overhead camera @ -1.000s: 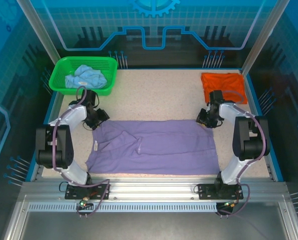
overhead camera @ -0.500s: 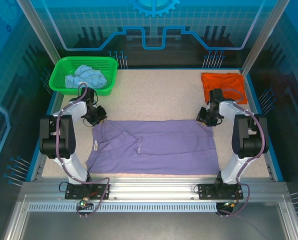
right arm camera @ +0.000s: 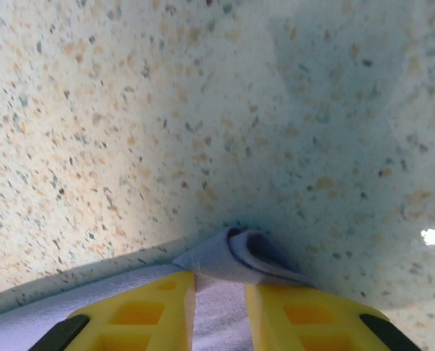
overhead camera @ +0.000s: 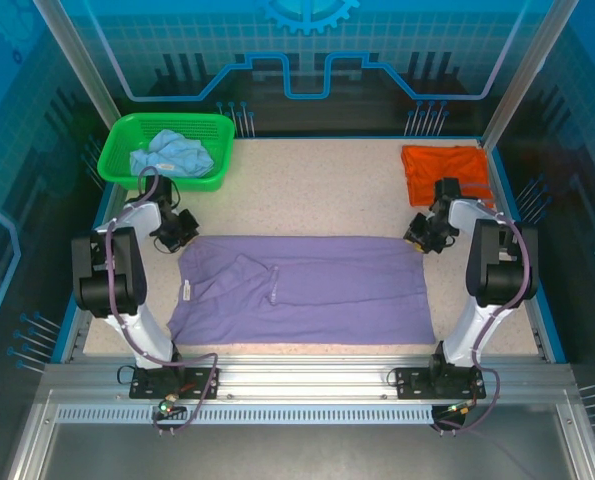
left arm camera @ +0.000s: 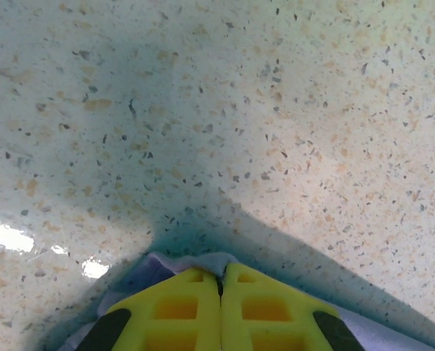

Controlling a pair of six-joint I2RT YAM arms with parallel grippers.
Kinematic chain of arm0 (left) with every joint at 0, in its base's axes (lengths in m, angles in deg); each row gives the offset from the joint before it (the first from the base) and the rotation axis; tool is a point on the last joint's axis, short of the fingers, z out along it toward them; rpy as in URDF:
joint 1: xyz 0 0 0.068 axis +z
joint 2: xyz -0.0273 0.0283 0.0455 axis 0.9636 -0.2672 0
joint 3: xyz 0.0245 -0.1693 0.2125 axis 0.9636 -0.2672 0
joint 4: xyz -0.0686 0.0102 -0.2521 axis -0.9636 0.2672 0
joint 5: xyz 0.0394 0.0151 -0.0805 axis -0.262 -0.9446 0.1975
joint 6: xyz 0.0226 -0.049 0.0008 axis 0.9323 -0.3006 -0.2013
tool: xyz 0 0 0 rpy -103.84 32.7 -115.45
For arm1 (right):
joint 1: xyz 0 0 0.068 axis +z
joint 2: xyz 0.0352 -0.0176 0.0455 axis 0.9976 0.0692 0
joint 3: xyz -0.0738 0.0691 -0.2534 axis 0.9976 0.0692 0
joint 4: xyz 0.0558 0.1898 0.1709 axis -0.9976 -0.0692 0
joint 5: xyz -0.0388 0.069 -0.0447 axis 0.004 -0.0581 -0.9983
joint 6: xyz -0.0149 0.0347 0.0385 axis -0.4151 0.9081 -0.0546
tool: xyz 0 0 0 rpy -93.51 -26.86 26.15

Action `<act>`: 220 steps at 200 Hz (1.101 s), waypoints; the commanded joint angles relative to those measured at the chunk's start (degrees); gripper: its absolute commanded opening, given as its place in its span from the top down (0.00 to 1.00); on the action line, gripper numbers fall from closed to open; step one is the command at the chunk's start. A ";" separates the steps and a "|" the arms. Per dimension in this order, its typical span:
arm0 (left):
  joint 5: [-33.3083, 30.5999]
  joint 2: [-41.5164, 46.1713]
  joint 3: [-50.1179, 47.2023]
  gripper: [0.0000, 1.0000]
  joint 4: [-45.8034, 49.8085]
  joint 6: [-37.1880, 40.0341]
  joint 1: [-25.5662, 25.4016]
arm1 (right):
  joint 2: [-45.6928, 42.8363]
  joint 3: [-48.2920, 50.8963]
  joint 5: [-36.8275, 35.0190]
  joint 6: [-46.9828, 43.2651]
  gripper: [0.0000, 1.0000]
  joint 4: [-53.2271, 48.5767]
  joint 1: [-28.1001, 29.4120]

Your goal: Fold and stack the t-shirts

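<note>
Your left claw, reaching low, pinches a far corner of the purple shirt (overhead camera: 307, 290), your right claw part open at the other; open bench (overhead camera: 317, 190) lies beyond.

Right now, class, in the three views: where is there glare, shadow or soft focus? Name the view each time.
Left wrist: white glare patches on the table at lower left, a shadow around the left gripper. Right wrist: one glare spot at the right edge, the right gripper slightly soft. Top external: even light, blue cast, the lavender t-shirt sharp.
</note>
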 commanded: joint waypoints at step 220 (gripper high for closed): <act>-4.78 4.76 -7.02 0.52 6.25 -6.15 -13.49 | -2.21 -6.42 -1.87 3.59 0.60 -2.70 41.21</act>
